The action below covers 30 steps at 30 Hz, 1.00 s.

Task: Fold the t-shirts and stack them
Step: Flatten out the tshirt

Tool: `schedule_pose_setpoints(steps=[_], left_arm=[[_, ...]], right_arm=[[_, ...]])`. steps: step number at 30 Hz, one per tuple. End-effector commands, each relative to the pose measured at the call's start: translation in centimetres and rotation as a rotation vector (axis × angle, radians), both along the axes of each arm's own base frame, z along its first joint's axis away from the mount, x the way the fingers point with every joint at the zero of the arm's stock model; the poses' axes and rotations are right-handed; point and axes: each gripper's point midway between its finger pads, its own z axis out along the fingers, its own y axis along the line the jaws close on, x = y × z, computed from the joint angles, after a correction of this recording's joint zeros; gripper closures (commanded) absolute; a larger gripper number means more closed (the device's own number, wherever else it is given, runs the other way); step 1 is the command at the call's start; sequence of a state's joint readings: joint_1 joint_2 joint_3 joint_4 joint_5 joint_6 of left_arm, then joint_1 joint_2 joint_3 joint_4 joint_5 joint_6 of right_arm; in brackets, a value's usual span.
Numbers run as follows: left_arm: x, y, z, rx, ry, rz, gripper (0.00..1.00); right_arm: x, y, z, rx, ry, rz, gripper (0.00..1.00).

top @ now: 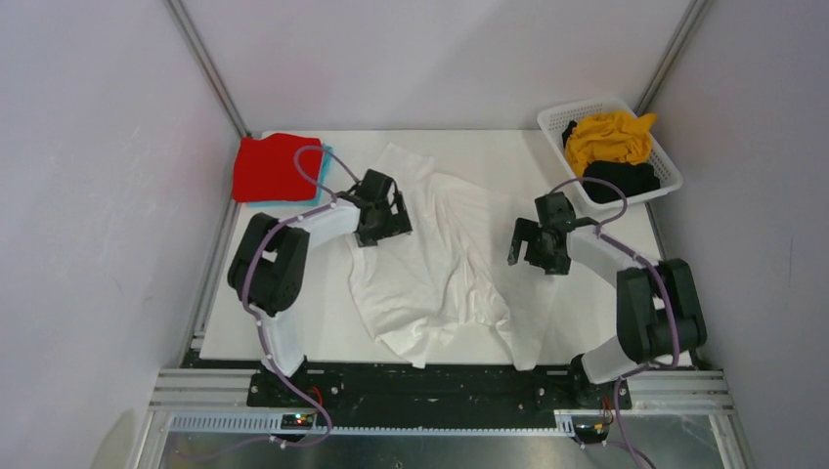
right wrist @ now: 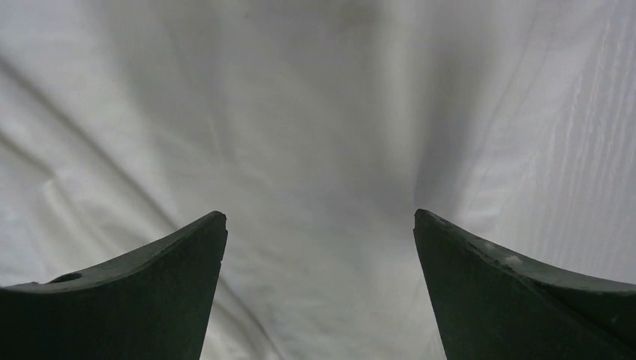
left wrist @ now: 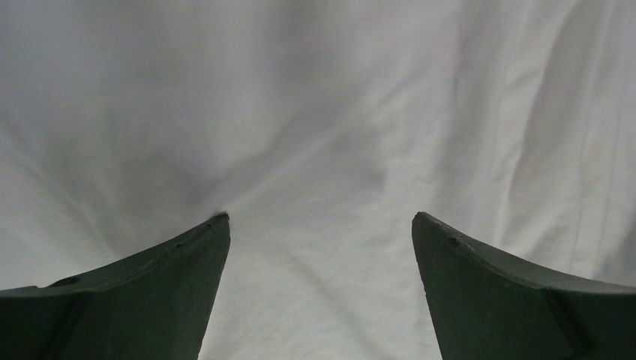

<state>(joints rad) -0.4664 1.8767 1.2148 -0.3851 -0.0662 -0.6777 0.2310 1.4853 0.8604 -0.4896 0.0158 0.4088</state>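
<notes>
White table (top: 508,156), pale walls (top: 440,59); only the top view shows the basket (top: 557,122). Left hand (left wrist: 320,221) and right hand (right wrist: 320,217): fingers apart over the white t-shirt (top: 440,278).

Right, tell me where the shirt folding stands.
Done: red shirt folded atop light blue shirt, far left. In hand: white shirt spread wrinkled, left gripper and right gripper open over it. Left: mustard shirt and black shirt, bunched in the basket.
</notes>
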Motion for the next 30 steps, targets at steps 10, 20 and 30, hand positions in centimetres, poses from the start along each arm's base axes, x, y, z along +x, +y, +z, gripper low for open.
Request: schedule_pose_setpoints(steps=[10,20,30], left_arm=[[-1.9,10.2,-2.8,0.12,0.116,0.156,0.0],[2.7,11.4,-0.8,0.105,0.064,0.144,0.0],[6.4,9.7,4.3,0.045,-0.059,0.07,0.0]], right_arm=[[9.2,-1.4,-2.1,-0.024,0.071,-0.009,0.07],[17.2,-3.7,-2.1,-0.119,0.113,0.082,0.13],[19.9,-2.4,3.4,-0.215,-0.03,0.201,0.1]])
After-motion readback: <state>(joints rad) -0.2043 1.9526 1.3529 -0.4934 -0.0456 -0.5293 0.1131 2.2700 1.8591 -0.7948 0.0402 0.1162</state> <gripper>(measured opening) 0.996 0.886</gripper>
